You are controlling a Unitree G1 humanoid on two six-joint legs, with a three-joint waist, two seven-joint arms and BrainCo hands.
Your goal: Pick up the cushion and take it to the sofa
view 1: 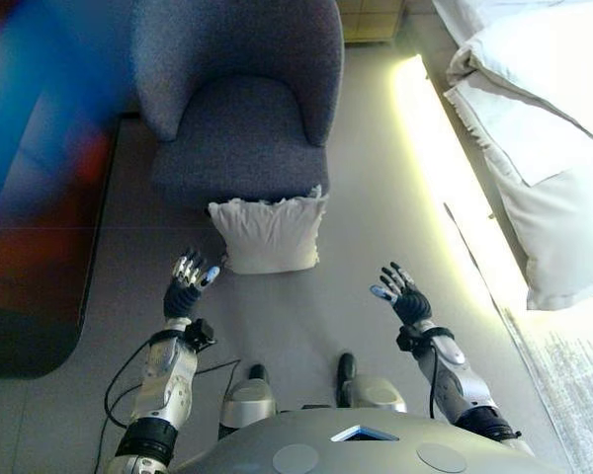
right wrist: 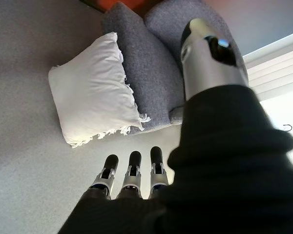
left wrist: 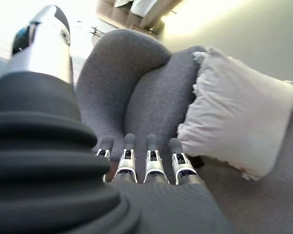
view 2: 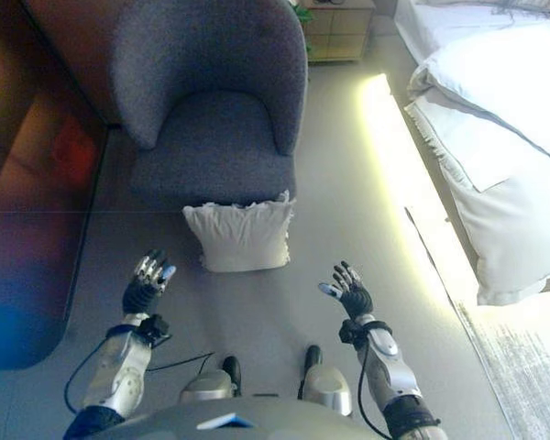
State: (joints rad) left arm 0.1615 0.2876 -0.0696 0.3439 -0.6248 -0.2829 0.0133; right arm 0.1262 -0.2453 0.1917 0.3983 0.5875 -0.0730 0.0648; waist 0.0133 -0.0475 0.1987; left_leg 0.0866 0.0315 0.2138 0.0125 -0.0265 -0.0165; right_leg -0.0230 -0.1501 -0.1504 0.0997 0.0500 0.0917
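A white cushion (view 1: 269, 235) with a frayed fringe along its upper edge stands upright on the grey floor (view 1: 356, 296), leaning against the front of a grey-blue upholstered armchair (view 1: 242, 109). The left hand (view 1: 188, 281) is raised just beside the cushion's lower left corner, palm turned toward it, its fingers (left wrist: 151, 153) straight and side by side, not touching the fabric; in the left wrist view the cushion sits a little past the fingertips and off to one side. The right hand (view 1: 403, 294) is held up well apart from the cushion on its other side, fingers (right wrist: 132, 170) extended and slightly spread, holding nothing. The cushion lies between the two hands, nearer the left one. To the right a lit strip runs along the base of a bed (view 1: 544, 148) with white bedding, and a dark glossy table (view 1: 30, 257) fills the left side
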